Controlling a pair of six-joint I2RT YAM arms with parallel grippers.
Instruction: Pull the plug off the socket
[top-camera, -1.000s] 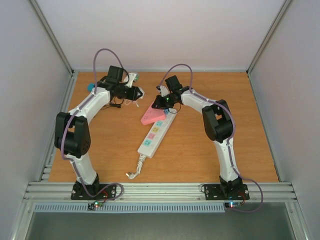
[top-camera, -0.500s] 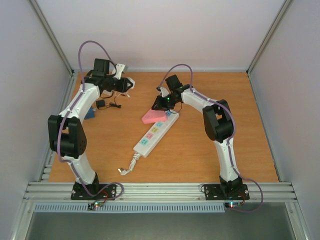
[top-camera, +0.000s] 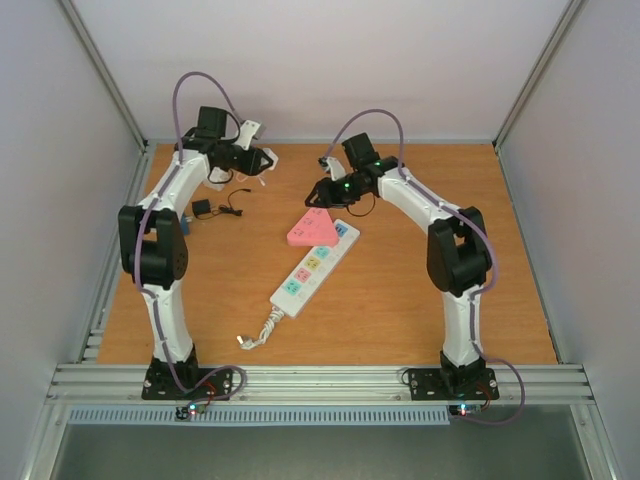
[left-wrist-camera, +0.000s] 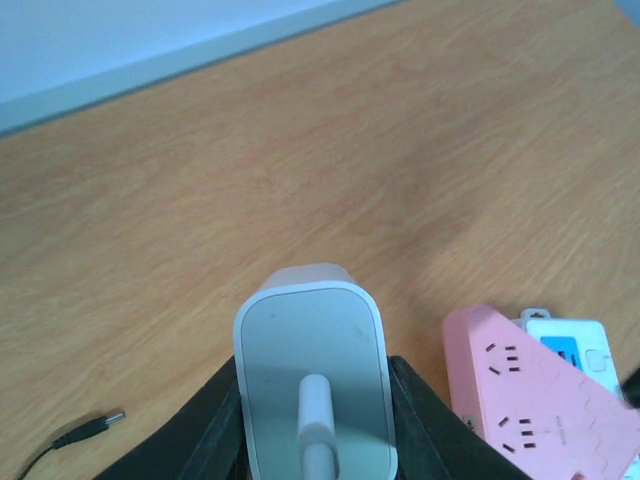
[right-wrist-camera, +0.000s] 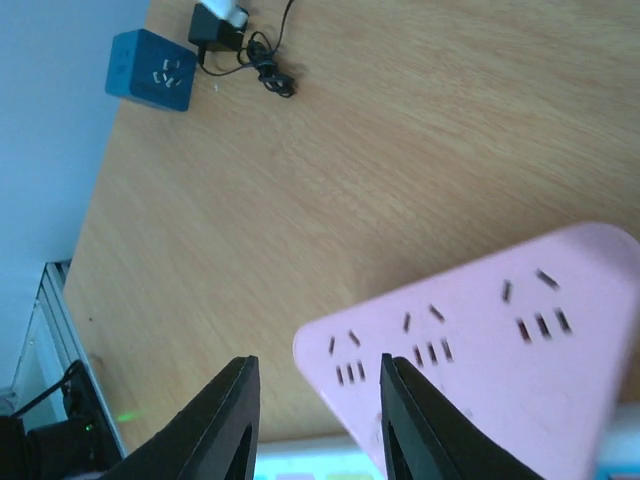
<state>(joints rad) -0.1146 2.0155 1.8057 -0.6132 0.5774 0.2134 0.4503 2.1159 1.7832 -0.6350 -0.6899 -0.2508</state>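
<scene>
Plug (left-wrist-camera: 310, 350): white block, pinched between the black fingers of the left gripper (top-camera: 262, 160). Held above the table (top-camera: 400, 300) near the back left corner, well apart from the socket (top-camera: 310, 270). In the left wrist view its flat face and a short white stub point at the camera.

Socket: long white strip lying diagonally about mid-table. One end points toward the back edge; its short white cord (top-camera: 258, 332) trails toward the near edge, left of centre. Pastel outlet faces show along its length.

Pink triangular adapter (top-camera: 312, 230): sits over the back end of the strip on its left side. Cannot tell whether it is plugged in or only resting there.

Right gripper (right-wrist-camera: 317, 380): fingers (right-wrist-camera: 235, 415) spread apart, nothing between them. Hangs above the back corner of the pink adapter; contact cannot be told.

Other items, toward the left edge of the table:
- small black adapter (top-camera: 203, 208) with a thin black lead (top-camera: 232, 203)
- blue cube (right-wrist-camera: 150, 70) with outlet slots on its face, just beside the black adapter and partly hidden behind the left arm in the top view
</scene>
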